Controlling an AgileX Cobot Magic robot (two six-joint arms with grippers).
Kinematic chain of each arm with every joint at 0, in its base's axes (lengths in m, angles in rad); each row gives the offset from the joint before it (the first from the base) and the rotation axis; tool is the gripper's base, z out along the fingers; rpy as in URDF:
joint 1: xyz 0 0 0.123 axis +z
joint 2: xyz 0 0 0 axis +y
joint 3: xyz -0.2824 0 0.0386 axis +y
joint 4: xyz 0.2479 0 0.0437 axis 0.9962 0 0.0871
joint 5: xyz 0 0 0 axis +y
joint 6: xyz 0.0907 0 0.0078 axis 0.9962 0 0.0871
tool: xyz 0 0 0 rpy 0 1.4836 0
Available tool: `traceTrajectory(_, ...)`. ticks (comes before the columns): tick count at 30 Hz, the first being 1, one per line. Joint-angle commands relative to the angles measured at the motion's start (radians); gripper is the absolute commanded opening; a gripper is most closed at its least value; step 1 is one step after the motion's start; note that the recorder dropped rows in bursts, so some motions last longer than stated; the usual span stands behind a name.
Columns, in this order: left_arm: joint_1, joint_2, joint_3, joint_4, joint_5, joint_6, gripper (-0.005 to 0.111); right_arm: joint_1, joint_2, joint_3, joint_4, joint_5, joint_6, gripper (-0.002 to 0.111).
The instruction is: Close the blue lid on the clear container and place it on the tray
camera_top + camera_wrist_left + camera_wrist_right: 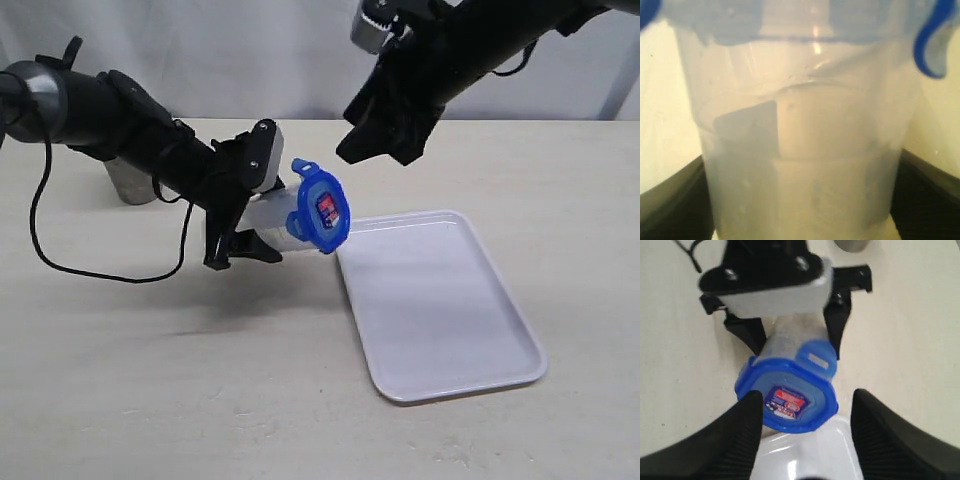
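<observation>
**Lid on mouth, tabs look loose, container held sideways beside tray**

Left pincer [248, 238] grips clear container [268, 215] round its body, tilted nearly sideways in the air above the table, mouth toward the tray [450, 300], near the tray's far-left corner. Blue lid [322, 210] sits on the mouth, sticker face out. One tab sticks up, and left wrist view shows a side tab flared, so prob. not snapped. Right pincer [380, 145] hangs above and apart, jaws wide, nothing in them. Its wrist cam looks down on the lid. Grey cup [128, 185] behind left arm, not involved.

Risks, my read:
- Lid not latched and container tilted, so lid could drop off if the arm swings or jolts.
- Right pincer pressing a tab off-centre could push the container through the left grip or cock the lid.
- Tall narrow body set down on the tray rim, or not brought upright first, would likely tip over.
</observation>
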Motion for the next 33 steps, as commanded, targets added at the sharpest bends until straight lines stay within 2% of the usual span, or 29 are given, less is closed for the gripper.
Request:
traceTrajectory(1,0.0,-0.003,-0.002,0.072,-0.014,0.028,0.0,0.092,0.005,0.004,-0.068,-0.051,-0.227,0.051)
traceTrajectory(4,0.0,-0.003,-0.002,0.063,-0.026,0.028,0.0,0.15,0.04,0.004,-0.275,-0.092,-0.223,0.051)
traceTrajectory(8,-0.002,-0.003,-0.002,0.058,-0.024,0.028,0.0,0.158,0.084,0.004,-0.341,-0.102,-0.218,0.051)
traceTrajectory(20,-0.002,-0.003,-0.002,0.034,-0.007,0.028,0.0,0.158,0.137,0.004,-0.318,-0.195,-0.252,0.051)
traceTrajectory(28,-0.002,-0.003,-0.002,0.009,-0.007,0.028,0.0,0.159,0.146,0.006,-0.183,-0.132,-0.32,0.051)
traceTrajectory(33,-0.002,-0.003,-0.007,0.001,-0.002,0.028,0.0,0.159,0.148,0.006,-0.183,-0.082,-0.32,0.038)
